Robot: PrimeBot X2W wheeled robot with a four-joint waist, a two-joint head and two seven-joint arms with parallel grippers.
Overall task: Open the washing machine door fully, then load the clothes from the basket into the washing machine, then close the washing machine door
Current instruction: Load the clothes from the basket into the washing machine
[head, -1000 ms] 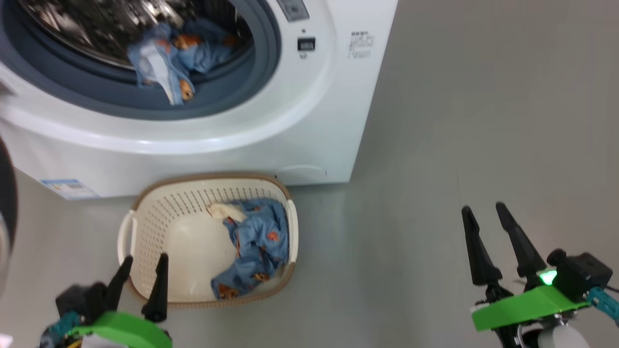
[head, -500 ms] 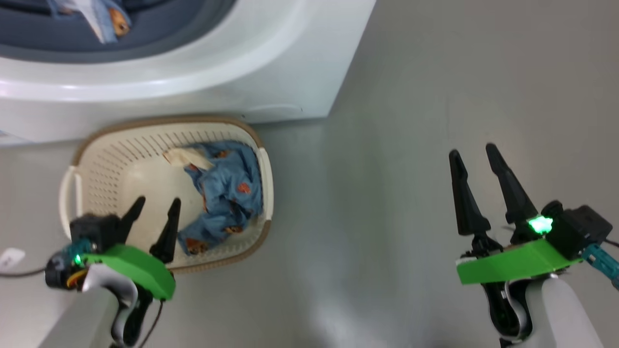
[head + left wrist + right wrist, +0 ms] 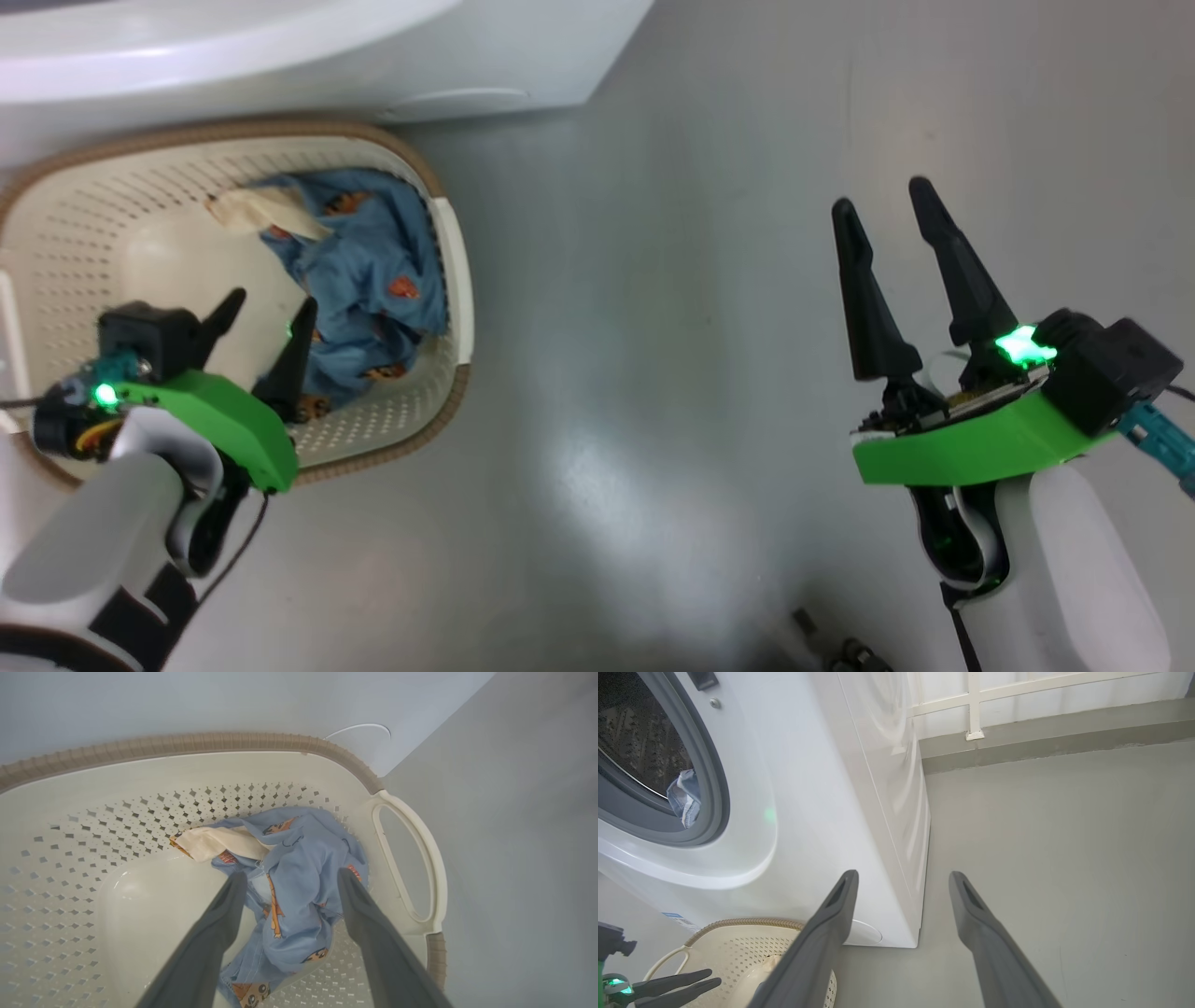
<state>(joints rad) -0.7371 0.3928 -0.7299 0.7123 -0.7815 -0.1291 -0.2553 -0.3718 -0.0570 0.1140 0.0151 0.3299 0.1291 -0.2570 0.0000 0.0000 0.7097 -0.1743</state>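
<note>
Clothes seemingly between left gripper fingers

Pair: left gripper and right gripper, each with two long tapering black fingers on a bright green moulded bracket. Behind the bracket: glowing green lamp, boxy black camera module, teal fitting. Below the wrist: thin black cable, rounded pale grey forearm.

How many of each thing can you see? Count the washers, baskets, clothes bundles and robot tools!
washing machine: 1
basket: 1
clothes bundles: 2
tools: 2, left tool, right tool
Total: 6
</note>
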